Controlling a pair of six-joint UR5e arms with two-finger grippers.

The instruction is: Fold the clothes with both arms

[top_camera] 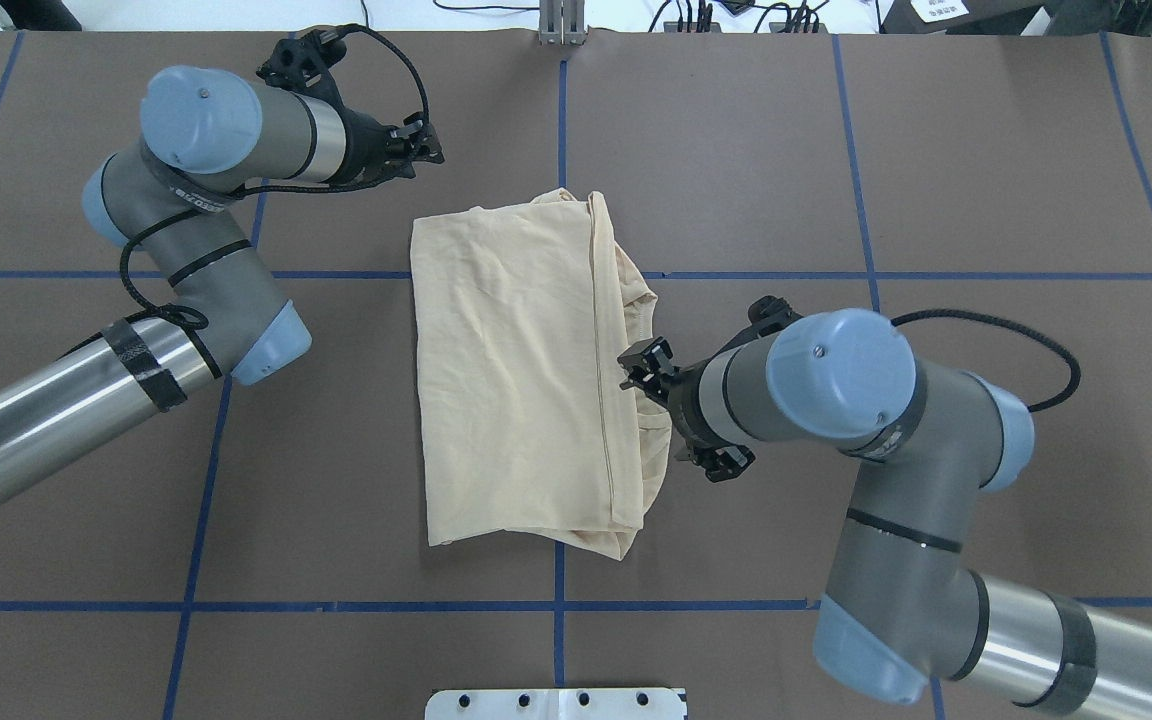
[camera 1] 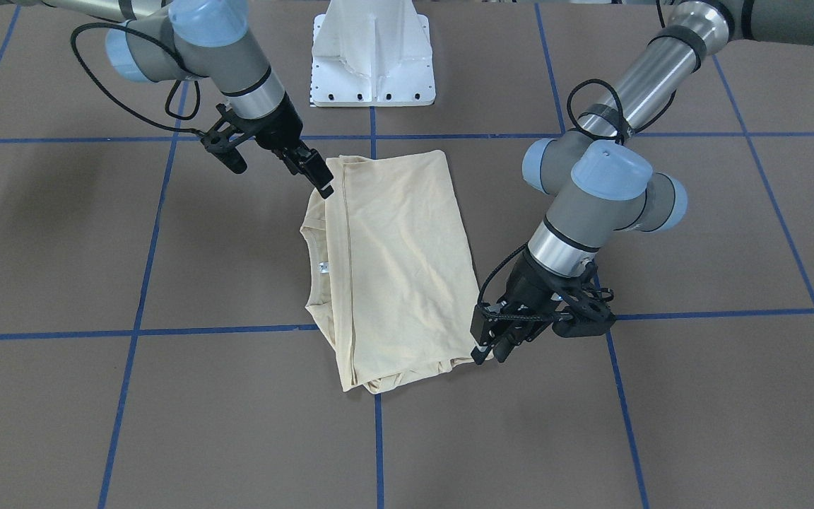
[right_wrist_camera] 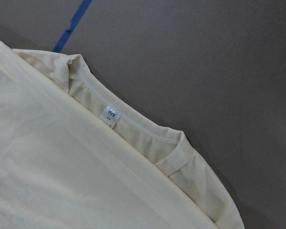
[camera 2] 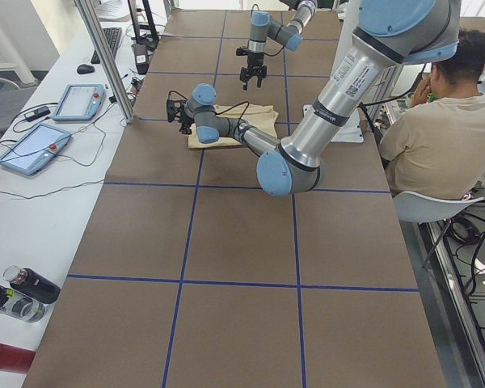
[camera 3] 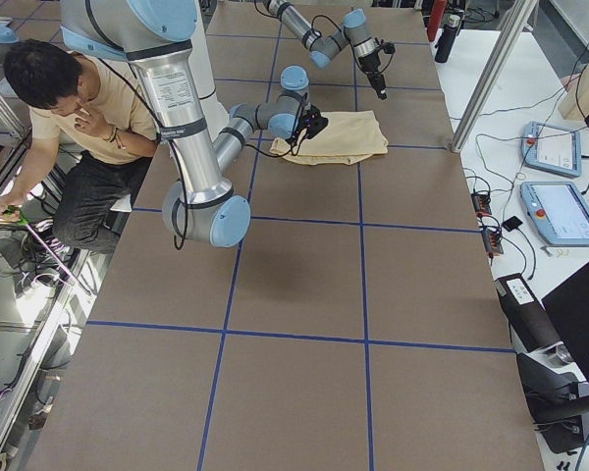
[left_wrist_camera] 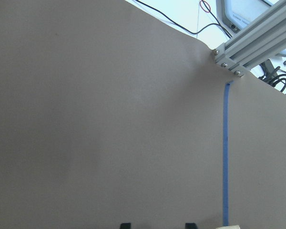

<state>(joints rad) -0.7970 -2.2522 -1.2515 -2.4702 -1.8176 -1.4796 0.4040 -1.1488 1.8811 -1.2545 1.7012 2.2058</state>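
Note:
The pale cream shirt (camera 1: pixel 393 268) lies folded into a long rectangle at the table's middle, collar and white tag (camera 1: pixel 322 266) on the right arm's side. Its print is hidden. My left gripper (camera 1: pixel 485 350) is open and empty, just off the shirt's far corner; its wrist view shows both fingertips (left_wrist_camera: pixel 125 224) apart over bare table. My right gripper (camera 1: pixel 315 173) hovers over the shirt's collar-side edge (top_camera: pixel 636 330) and looks open, holding nothing. The right wrist view looks down on the collar and tag (right_wrist_camera: pixel 109 117).
The white pedestal base (camera 1: pixel 373 56) stands at the robot's side of the table. Blue tape lines (camera 1: pixel 223 329) grid the brown tabletop. An aluminium frame post (left_wrist_camera: pixel 250 43) rises at the far edge. A seated person (camera 2: pixel 436 137) is beside the table.

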